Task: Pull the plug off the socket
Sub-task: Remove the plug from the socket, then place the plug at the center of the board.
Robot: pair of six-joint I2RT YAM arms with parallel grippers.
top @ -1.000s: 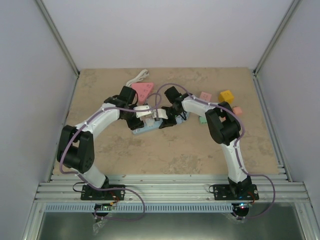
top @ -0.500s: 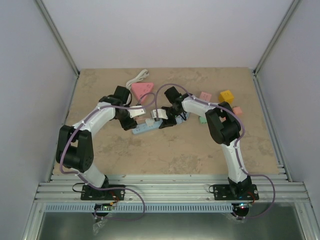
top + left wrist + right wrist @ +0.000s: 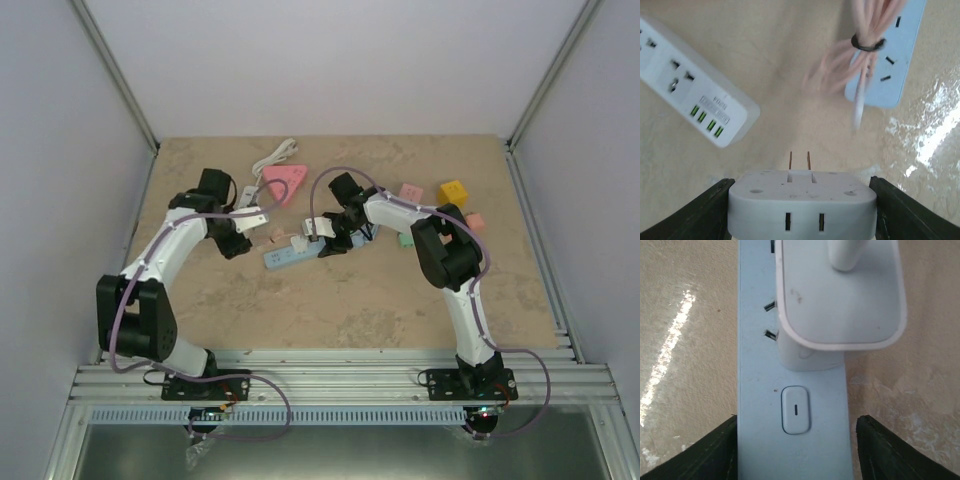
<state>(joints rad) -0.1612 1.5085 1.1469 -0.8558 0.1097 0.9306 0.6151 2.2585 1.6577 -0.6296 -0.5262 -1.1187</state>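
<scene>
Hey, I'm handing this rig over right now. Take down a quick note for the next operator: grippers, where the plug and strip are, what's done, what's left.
Left gripper: shut on the white adapter, held above the table, prongs bare.
Right gripper: open, fingers either side of the blue power strip, which lies flat on the table.
Done: adapter is out of the socket.
Left: probably set the adapter down and withdraw both grippers. A white charger sits plugged into the blue strip.

The counter [image 3: 775, 120] looks like mottled beige stone, polished enough to glare at 3 o'clock. The plug [image 3: 802, 200] is smooth matt white plastic, faintly speckled, with coppery metal prongs [image 3: 791, 161]. The pale blue power strip [image 3: 752, 390] is satin-smooth plastic.
</scene>
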